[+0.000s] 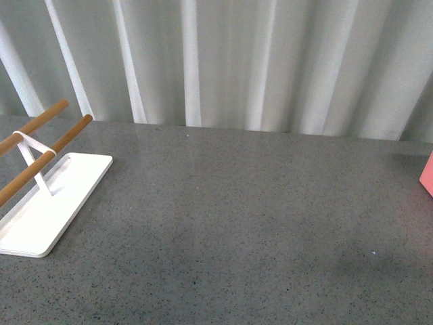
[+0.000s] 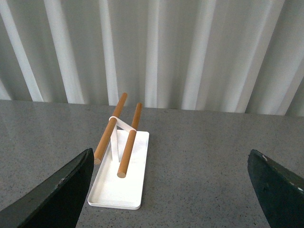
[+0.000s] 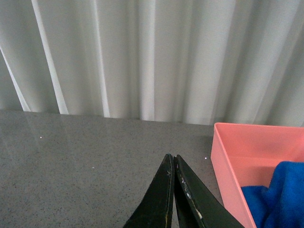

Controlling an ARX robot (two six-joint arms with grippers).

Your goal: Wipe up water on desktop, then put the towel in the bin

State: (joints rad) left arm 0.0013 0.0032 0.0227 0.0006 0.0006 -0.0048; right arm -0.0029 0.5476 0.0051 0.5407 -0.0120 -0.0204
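Note:
The speckled dark-grey desktop [image 1: 237, 217] fills the front view, and no arm shows there. At its far right edge pokes a corner of the salmon-pink bin [image 1: 427, 175]. In the right wrist view the bin [image 3: 228, 156] stands close by, and the royal-blue fluffy towel [image 3: 278, 194] lies inside it. My right gripper [image 3: 173, 157] is shut, fingertips pressed together with nothing between them, just beside the bin's near wall. My left gripper [image 2: 168, 164] is open wide over the bare desktop [image 2: 199, 175], its dark fingers [image 2: 61, 190] at the frame's two sides, empty.
A white tray [image 1: 47, 210] with two wooden rods [image 1: 47, 152] on a white stand sits at the desktop's left; the left wrist view shows this tray [image 2: 116, 190] just beyond the fingers. White pleated curtains [image 1: 237, 61] close off the back.

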